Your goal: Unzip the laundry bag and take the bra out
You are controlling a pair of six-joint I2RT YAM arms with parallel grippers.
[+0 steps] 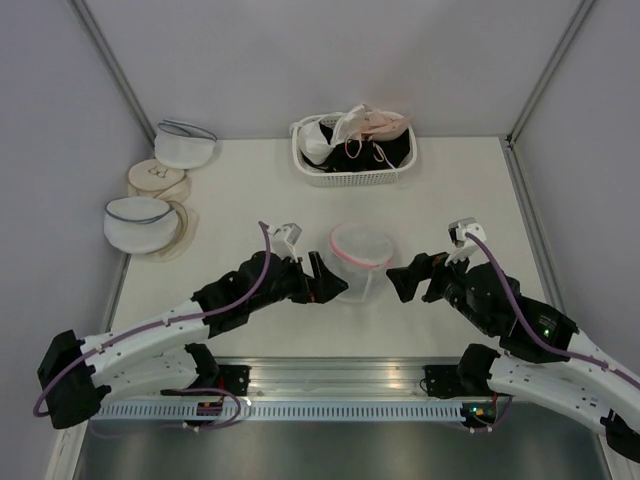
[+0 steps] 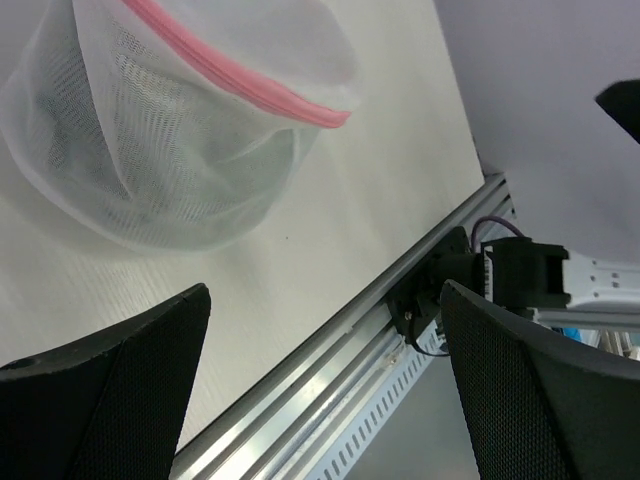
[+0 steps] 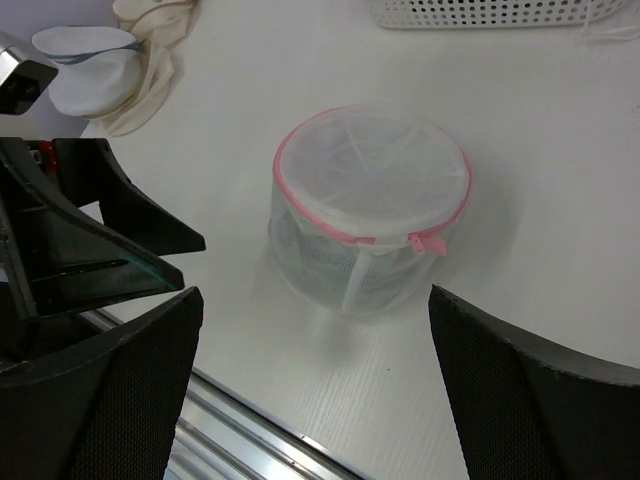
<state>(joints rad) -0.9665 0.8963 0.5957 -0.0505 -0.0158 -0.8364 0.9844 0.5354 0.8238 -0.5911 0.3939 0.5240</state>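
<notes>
The laundry bag (image 1: 361,258), round white mesh with pink zipper trim, stands on the table between my two grippers. The right wrist view shows it (image 3: 370,205) zipped shut, with its pink zipper pull (image 3: 428,243) on the near right side. A dark shape shows dimly through the mesh; I cannot make it out as the bra. My left gripper (image 1: 327,281) is open and empty just left of the bag, not touching it. In the left wrist view (image 2: 325,300) the bag (image 2: 170,150) lies above its fingers. My right gripper (image 1: 399,282) (image 3: 313,300) is open and empty just right of the bag.
A white basket (image 1: 352,177) at the back holds white, pale pink and black garments. Two white mesh bags with blue-grey trim (image 1: 185,143) (image 1: 138,222) and beige cloth lie at the far left. The metal rail (image 1: 330,375) runs along the near edge.
</notes>
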